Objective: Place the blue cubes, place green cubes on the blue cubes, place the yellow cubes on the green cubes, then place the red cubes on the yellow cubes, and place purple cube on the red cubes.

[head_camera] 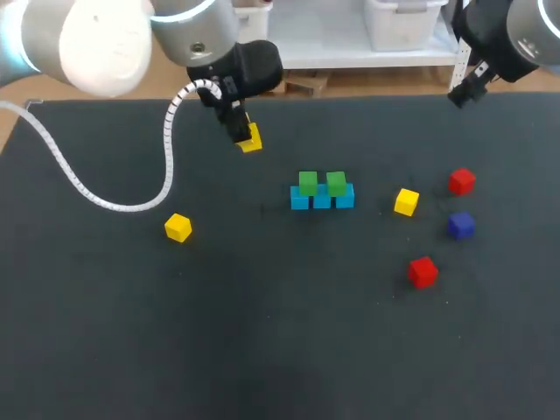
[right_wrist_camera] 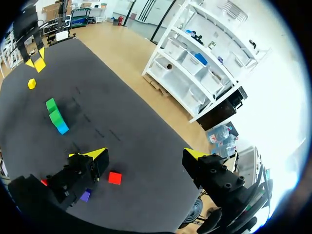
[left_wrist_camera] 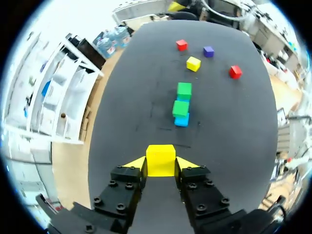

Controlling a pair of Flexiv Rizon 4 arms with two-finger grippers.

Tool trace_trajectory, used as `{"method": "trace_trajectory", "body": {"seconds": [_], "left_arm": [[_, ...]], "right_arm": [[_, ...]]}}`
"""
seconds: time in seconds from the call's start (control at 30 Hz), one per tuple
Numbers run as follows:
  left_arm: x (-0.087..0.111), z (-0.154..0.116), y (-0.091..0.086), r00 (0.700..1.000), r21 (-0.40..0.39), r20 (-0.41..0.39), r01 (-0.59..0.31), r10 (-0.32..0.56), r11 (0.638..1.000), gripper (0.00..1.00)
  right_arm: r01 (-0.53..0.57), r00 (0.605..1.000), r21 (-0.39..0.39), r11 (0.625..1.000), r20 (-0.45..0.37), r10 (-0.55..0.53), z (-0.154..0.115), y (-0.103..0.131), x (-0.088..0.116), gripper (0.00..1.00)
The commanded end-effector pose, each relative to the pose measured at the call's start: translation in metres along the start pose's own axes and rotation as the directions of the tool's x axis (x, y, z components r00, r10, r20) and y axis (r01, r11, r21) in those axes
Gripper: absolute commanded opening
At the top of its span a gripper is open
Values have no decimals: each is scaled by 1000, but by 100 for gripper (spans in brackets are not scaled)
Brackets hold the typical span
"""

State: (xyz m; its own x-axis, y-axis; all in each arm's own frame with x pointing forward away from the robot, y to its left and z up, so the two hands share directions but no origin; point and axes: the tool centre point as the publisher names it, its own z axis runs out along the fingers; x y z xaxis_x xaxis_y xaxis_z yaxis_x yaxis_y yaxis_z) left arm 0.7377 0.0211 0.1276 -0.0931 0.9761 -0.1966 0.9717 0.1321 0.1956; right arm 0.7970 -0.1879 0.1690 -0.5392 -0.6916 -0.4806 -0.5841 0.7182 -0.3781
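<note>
My left gripper (head_camera: 240, 131) hangs above the table's far middle, shut on a yellow cube (head_camera: 252, 139) (left_wrist_camera: 160, 160) that sits between its yellow tips. Ahead of it a row of blue cubes (head_camera: 322, 199) (left_wrist_camera: 182, 120) carries two green cubes (head_camera: 307, 183) (head_camera: 336, 183) (left_wrist_camera: 184, 89). A second yellow cube (head_camera: 178, 227) lies to the left and a third (head_camera: 406, 202) to the right of the stack. Two red cubes (head_camera: 462, 181) (head_camera: 423, 271) and the purple cube (head_camera: 461, 225) lie at the right. My right gripper (head_camera: 464, 87) (right_wrist_camera: 144, 156) is raised at the far right, open and empty.
The left arm's white coiled cable (head_camera: 96, 192) hangs above the table at the left. The dark table's far edge (head_camera: 376, 94) runs just behind both grippers.
</note>
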Motion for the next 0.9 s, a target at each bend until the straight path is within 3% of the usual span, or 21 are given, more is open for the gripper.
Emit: {"method": "trace_trajectory", "body": {"seconds": [0.03,0.23,0.47,0.63,0.9], "left_arm": [[-17,2,6,996,23,-66,-65,67,998,0],[-30,10,11,985,42,-112,-125,129,991,0],[-42,21,17,981,59,-154,-112,119,992,0],[-57,17,19,987,65,-122,-101,108,993,0],[-68,17,7,983,99,-111,-134,145,986,0]], "right_arm": [[-1,1000,6,1000,3,1,0,1,1,100],[-1,1000,6,1000,3,1,0,1,1,100],[-1,1000,6,1000,3,1,0,1,1,100],[-1,1000,6,1000,3,1,0,1,1,100],[-1,1000,6,1000,3,1,0,1,1,100]]}}
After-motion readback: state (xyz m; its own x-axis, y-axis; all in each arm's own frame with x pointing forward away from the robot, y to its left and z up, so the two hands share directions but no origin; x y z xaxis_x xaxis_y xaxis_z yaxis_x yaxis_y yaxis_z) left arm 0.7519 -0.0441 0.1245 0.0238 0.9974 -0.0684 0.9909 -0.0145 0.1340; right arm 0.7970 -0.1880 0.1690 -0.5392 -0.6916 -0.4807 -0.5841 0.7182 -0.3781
